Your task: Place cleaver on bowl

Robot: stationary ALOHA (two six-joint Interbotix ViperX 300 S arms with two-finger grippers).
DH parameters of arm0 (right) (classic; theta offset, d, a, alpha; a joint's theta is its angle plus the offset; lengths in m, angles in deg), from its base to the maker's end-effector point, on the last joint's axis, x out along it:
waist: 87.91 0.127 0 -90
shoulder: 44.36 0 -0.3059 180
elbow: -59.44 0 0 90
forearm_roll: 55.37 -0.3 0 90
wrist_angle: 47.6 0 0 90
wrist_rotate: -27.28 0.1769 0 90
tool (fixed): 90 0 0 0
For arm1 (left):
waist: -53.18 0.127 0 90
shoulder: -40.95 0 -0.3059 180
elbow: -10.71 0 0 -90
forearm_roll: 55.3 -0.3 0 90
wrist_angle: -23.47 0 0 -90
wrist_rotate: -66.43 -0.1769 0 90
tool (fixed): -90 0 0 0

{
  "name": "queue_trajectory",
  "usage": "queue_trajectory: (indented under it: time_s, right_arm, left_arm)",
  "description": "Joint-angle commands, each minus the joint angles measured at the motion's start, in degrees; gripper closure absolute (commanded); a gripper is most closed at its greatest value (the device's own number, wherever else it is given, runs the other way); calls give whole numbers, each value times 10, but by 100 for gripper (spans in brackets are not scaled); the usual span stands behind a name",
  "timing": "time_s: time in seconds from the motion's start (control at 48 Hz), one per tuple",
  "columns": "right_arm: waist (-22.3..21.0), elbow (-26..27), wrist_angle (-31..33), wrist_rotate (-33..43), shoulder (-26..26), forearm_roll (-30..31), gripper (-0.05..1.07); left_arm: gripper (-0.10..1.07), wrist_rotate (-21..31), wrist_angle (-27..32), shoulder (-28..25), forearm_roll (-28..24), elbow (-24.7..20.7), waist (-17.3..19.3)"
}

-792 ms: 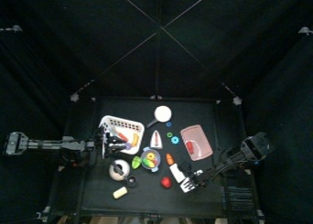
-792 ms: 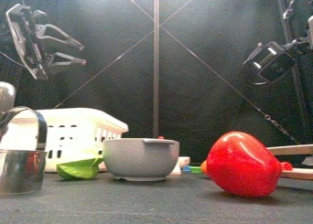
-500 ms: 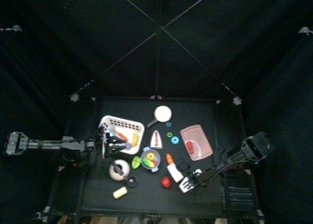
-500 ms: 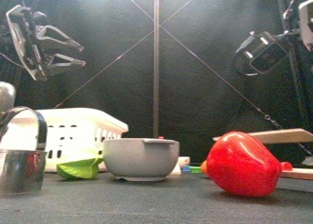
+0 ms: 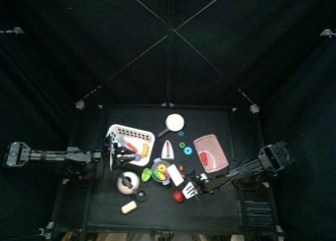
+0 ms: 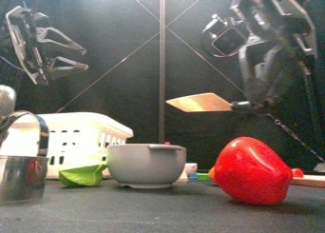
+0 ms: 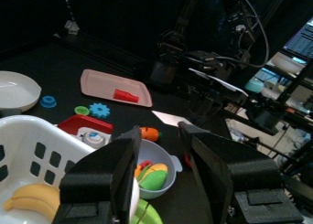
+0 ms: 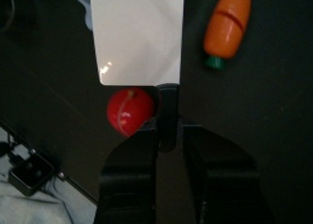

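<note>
**Q:** Where is the cleaver?

**A:** The right gripper (image 8: 170, 127) clamps its handle. The cleaver (image 6: 203, 103) hangs level in the air, above the red object (image 6: 252, 170), blade pointing left.

**Q:** And the bowl?

**A:** The bowl (image 6: 146, 165) stands lower and further left, along the blade's long axis. The left gripper (image 7: 159, 159), jaws apart, rests beyond.

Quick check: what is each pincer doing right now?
Left pincer: open, empty, above the basket.
Right pincer: closed on the cleaver, lifted.
</note>
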Motion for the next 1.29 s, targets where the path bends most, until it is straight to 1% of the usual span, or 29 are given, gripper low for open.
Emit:
queue_trajectory:
  time_s: [0.0, 0.208, 0.333, 0.458, 0.646, 1.062, 1.146, 1.271]
  right_arm:
    - [-25, 35, -4, -2, 9, 17, 63]
    - [-62, 78, -4, -7, 62, 54, 63]
    - [-74, 93, -4, -8, 76, 58, 63]
    - [-83, 98, -16, -8, 85, 53, 63]
    - [-90, 105, -30, -8, 96, 43, 62]
    - [-102, 135, -31, -8, 124, 40, 62]
    - [-103, 141, -31, -8, 131, 40, 60]
    - [-103, 146, -31, -8, 137, 36, 55]
  left_arm:
    - [19, -1, -2, -2, 1, -7, 1]
    - [19, -1, -2, -1, 1, -7, 2]
    - [19, -1, -3, -2, 1, -6, 2]
    - [19, -1, -3, -2, 1, -7, 1]
    - [19, -1, -3, -2, 0, -7, -1]
    - [19, -1, -2, -1, 0, -8, 0]
    - [19, -1, -3, -2, -1, -7, 0]
    - [19, -1, -3, -1, 0, -7, 0]
